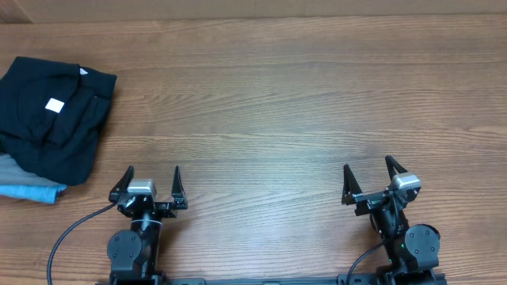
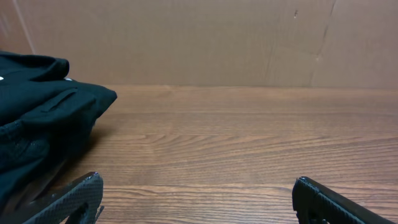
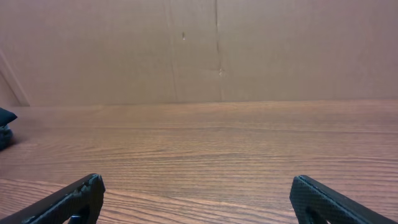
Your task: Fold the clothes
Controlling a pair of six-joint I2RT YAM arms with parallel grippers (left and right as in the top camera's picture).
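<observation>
The clothes (image 1: 51, 115) are a black garment lying bunched in a rough folded heap at the table's far left, with a small white tag on top. The left wrist view shows the same clothes (image 2: 43, 130) as a dark mound at the left. My left gripper (image 1: 152, 174) stands open near the front edge, to the right of the heap and apart from it, nothing between its fingers (image 2: 81, 196). My right gripper (image 1: 370, 168) is open too, far to the right over bare wood. In the right wrist view only a dark sliver of the clothes (image 3: 5, 124) shows at the left edge.
A light blue cloth (image 1: 32, 191) and a grey layer (image 1: 9, 168) stick out from under the black heap at the front left. A brown cardboard wall (image 2: 205, 40) runs along the table's far side. The wooden table (image 1: 269, 103) stretches bare between the heap and the right arm.
</observation>
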